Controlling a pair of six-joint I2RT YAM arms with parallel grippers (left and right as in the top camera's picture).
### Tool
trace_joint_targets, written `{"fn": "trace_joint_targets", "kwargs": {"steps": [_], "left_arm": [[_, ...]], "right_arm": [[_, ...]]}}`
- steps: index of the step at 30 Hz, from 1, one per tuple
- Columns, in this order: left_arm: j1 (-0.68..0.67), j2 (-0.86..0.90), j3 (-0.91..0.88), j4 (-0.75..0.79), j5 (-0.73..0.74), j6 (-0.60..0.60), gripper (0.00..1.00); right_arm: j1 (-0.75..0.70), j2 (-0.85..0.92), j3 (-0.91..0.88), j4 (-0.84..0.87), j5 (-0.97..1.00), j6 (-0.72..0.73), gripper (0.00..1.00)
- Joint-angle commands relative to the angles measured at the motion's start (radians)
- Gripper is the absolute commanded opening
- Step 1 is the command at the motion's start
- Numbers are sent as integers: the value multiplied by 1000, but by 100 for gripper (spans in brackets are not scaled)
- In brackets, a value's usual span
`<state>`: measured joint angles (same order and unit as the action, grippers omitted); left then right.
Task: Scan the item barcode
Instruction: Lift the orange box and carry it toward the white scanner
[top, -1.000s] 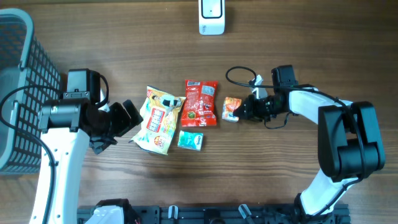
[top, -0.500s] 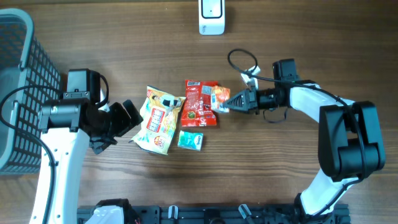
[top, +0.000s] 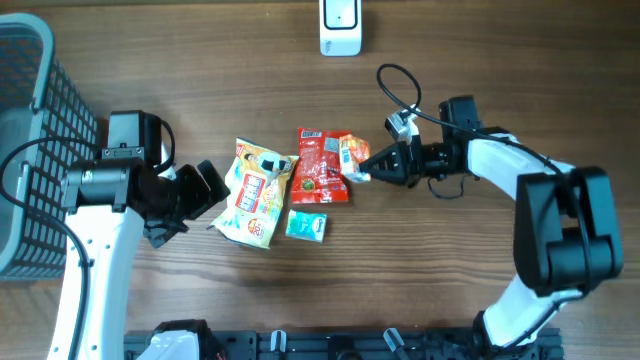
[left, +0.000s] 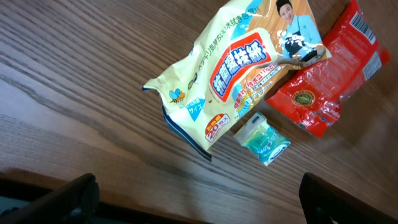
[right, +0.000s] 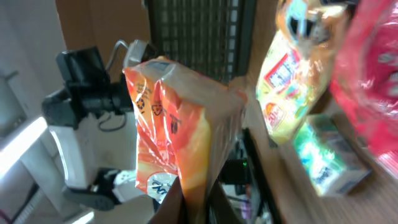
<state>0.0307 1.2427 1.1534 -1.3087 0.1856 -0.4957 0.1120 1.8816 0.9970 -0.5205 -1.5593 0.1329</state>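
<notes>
Right gripper (top: 375, 167): clenched on orange packet (top: 353, 157), held edgewise at 3 o'clock of red pouch (top: 322, 166), freeing a face for reading.
Scanner (top: 340, 27): 12 o'clock, well apart; barcode possibly hidden.
Left gripper (top: 207, 188): released, idle.

Unclear East Asian print, yellow bag (left: 236, 81)

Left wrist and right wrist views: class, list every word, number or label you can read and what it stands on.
Cream-yellow plastic pack of wipes: white East Asian characters on a red banner, not legible.
Red plastic packet: barcode, digits too small.
Small teal packet: print blurred.
Orange foil packet: print blurred.
</notes>
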Motion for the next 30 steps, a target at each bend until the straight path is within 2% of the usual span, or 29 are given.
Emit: {"fn": "trace_joint_targets", "kwargs": {"steps": [1, 7, 12, 17, 19, 30], "left_arm": [[-3, 1, -5, 0, 11, -10, 100], [-3, 1, -5, 0, 11, -10, 100], [-3, 1, -5, 0, 11, -10, 100], [-3, 1, -5, 0, 11, -10, 100], [-3, 1, -5, 0, 11, -10, 100], [-3, 1, -5, 0, 11, -10, 100]], "right_arm": [[-3, -143, 11, -56, -65, -134, 4], [0, -222, 11, 137, -65, 27, 4], [0, -223, 11, 322, -65, 243, 4], [-11, -223, 11, 657, -65, 540, 4], [-11, -223, 11, 751, -64, 613, 4], [74, -223, 11, 783, -64, 627, 4]]}}
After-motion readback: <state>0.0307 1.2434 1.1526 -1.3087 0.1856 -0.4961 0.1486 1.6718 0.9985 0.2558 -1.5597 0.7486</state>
